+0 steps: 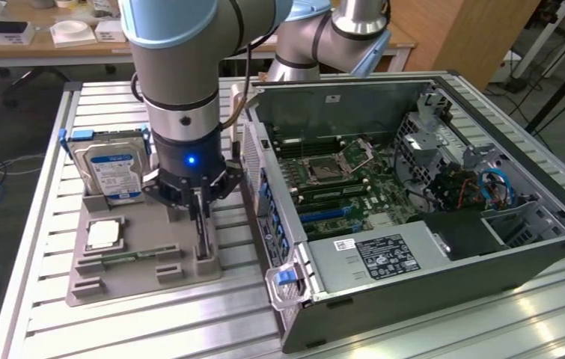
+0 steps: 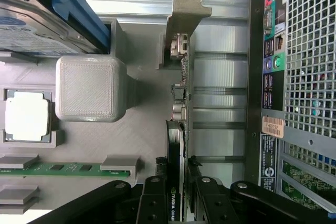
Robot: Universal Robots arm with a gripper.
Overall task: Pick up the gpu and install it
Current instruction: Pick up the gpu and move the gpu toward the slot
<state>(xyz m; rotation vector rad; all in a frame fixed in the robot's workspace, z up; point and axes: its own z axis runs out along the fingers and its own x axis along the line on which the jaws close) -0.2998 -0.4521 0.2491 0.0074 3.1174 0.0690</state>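
- The claw (image 2: 177, 195) is closed narrow on the gpu (image 2: 177, 145), with one finger pressing on each flat side of the card.
- The gpu stands on its edge in the gray tray (image 1: 132, 280), on the side near the computer case (image 1: 412, 187); its metal bracket is at the far end from the claw.
- A processor chip (image 2: 26, 118), a memory stick (image 2: 63, 168) and a hard drive (image 1: 112, 168) are also in the tray.
- The tray and the open case stand on the counter (image 1: 162, 321).

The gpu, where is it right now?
In the exterior view the gpu stands on edge in the grey tray, at the view's left of the open computer case, near the hard drive, gripped between the fingers.
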